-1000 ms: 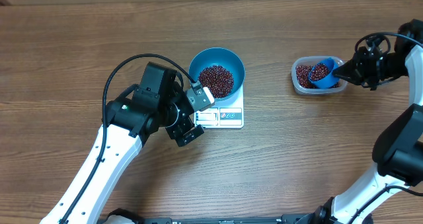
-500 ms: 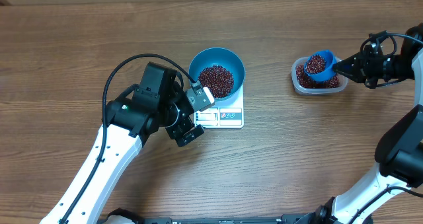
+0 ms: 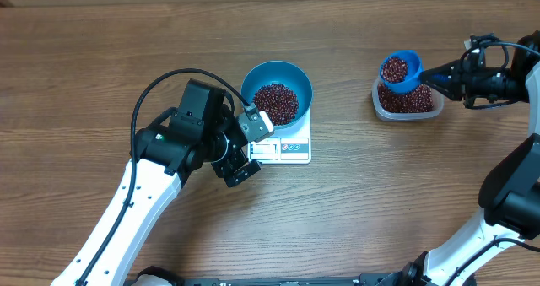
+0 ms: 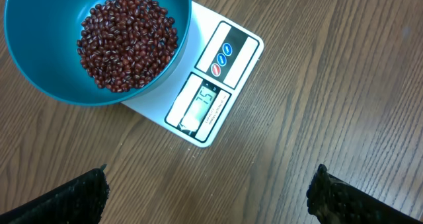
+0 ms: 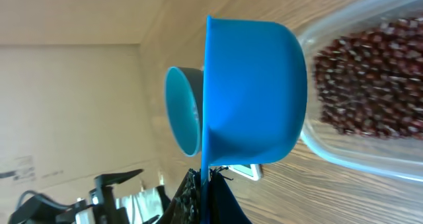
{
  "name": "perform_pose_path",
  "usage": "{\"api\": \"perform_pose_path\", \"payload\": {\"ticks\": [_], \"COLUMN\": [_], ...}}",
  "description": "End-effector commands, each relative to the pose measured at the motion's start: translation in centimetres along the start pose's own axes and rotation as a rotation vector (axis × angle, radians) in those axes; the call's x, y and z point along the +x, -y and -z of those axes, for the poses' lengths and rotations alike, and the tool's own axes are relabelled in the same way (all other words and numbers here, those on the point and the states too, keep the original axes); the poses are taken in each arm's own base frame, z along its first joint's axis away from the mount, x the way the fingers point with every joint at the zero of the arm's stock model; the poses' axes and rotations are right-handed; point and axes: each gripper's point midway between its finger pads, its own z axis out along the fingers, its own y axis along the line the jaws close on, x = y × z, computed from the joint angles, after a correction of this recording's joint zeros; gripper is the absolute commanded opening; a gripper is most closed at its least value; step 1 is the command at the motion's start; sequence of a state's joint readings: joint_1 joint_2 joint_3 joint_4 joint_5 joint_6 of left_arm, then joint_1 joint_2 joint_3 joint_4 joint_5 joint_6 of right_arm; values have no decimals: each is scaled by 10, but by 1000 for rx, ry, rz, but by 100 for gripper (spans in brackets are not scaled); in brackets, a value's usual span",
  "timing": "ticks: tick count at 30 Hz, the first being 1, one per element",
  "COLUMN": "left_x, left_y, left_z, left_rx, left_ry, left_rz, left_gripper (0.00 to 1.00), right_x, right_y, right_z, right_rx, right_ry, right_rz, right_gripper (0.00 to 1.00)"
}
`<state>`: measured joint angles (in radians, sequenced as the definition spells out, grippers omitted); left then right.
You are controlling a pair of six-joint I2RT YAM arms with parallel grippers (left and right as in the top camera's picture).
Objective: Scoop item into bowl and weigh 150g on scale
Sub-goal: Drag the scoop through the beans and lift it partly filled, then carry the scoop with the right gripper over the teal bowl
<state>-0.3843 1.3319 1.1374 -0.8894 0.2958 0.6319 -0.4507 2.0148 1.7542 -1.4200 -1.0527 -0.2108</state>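
**Q:** Broadly, which materials and shapes are shown?

**A:** A wood-grain desk (image 3: 84, 67) carries a flat white square scale (image 3: 291, 148) near its middle. A round, deep, smooth teal bowl (image 3: 253, 82) sits on the far part of the scale. Inside the bowl lies a grainy heap of small dark red-brown beans (image 3: 277, 104). Toward the desk's right edge stands a clear rounded-rectangular plastic tub (image 3: 434, 110), also holding beans.

**Q:** And the claws?

**A:** The left claw (image 3: 251, 145) stands wide open near the scale's left edge, gripping nothing. Its dark fingertips (image 4: 79, 197) sit in the lower corners of the left wrist view. The right claw (image 3: 440, 72) is closed on the handle of a small blue scoop (image 3: 400, 70). The scoop is filled with beans and is over the tub's far left corner.

**Q:** What is hidden or unclear?

**A:** The bowl conceals much of the scale's platform. The display (image 4: 201, 102) shows digits too faint to read with certainty. In the right wrist view the scoop's underside blocks its contents, and the claw's fingers are cut off at the lower edge.
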Motion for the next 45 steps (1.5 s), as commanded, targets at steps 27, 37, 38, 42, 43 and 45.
{"api": "perform_pose_path", "payload": {"ticks": [27, 37, 38, 42, 43, 45], "left_x": [1, 1, 1, 1, 1, 1], "left_y": [2, 2, 2, 2, 2, 2], "left_z": [-3, -3, -3, -3, -3, -3], "left_rx": [11, 11, 11, 11, 11, 11], "left_ry": [0, 0, 0, 0, 0, 0], "left_rz": [-18, -18, -18, -18, -18, -18], "left_gripper": [100, 100, 100, 99, 100, 99], "right_x": [59, 67, 68, 76, 77, 79], "right_y": [-144, -150, -152, -159, -158, -157], "right_z": [-68, -123, -127, -141, -144, -148], "right_rx": [-170, 7, 10, 26, 40, 63], "right_ry": [-150, -160, -161, -171, -169, -171], "right_rz": [293, 304, 311, 329, 325, 331], "right_gripper": [4, 4, 4, 4, 4, 4]}}
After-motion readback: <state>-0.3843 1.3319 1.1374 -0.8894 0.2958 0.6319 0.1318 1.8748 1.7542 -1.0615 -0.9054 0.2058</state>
